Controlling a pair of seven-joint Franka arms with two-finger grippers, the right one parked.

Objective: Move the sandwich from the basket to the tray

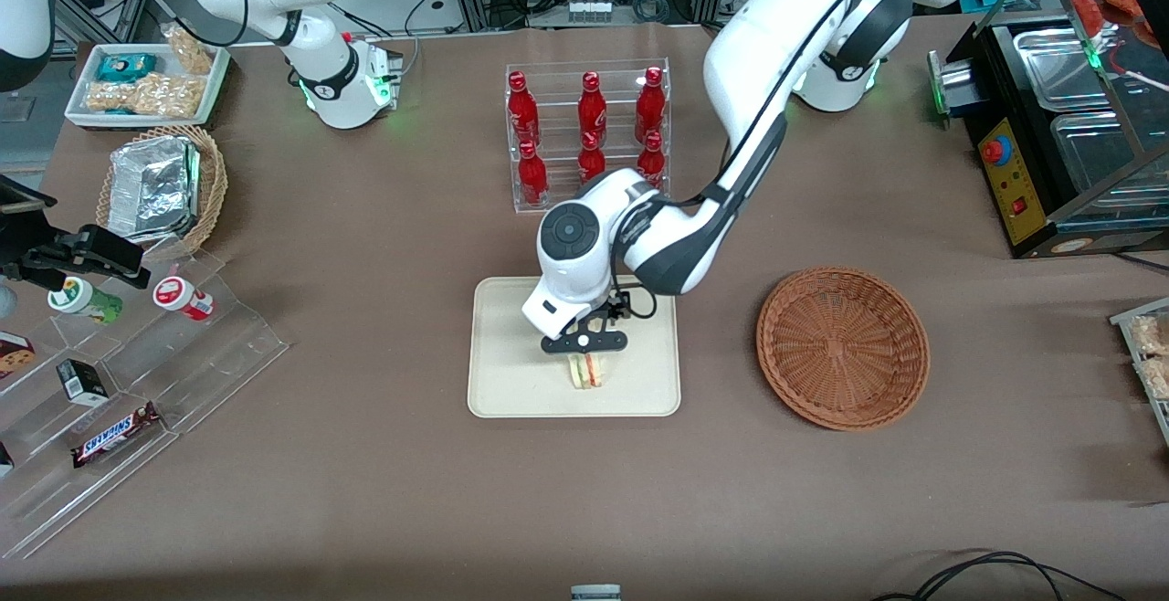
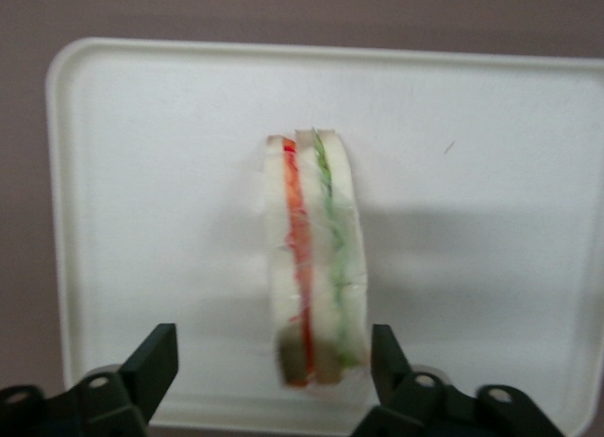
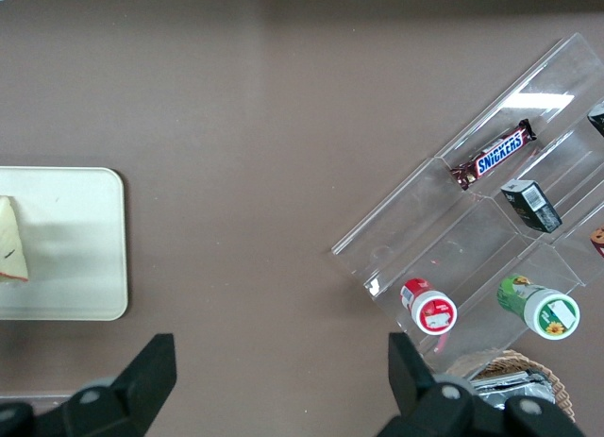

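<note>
- The table (image 1: pixel 384 491), covered in brown, takes up the ground nearest the front camera; its near edge is cut off, with a small grey object (image 1: pixel 595 593) only half in view there.
- The tray (image 1: pixel 511 382) lies mid-table, cream and plain, with the sandwich (image 1: pixel 585 370) resting on it, standing on edge.
- The basket (image 1: pixel 842 346), reddish-brown wicker, sits beside the tray toward the working arm's end of the table, apart from it.
- A clear rack (image 1: pixel 589 131) of red bottles (image 1: pixel 592 110) stands farther from the front camera than the tray; the white script on the bottles cannot be read.
- A clear stepped stand (image 1: pixel 137 373) toward the parked arm's end carries a bar marked "SNICKERS" (image 1: pixel 115 434); the right wrist view shows that wording plainly (image 3: pixel 495 154), and two small lidded pots (image 3: pixel 429 307) whose labels cannot be made out.
- The gripper (image 1: pixel 584 352) hovers just above the sandwich; in the front view its fingers are hard to tell apart.
- The left wrist view shows what the front view does not: the fingers (image 2: pixel 156 361) are spread wide, one on each side of the sandwich (image 2: pixel 311 258) and clear of it, with red and green filling between pale bread.
- The right wrist view catches only one end of the tray (image 3: pixel 80 258) and a cut-off piece of the sandwich (image 3: pixel 11 243).
</note>
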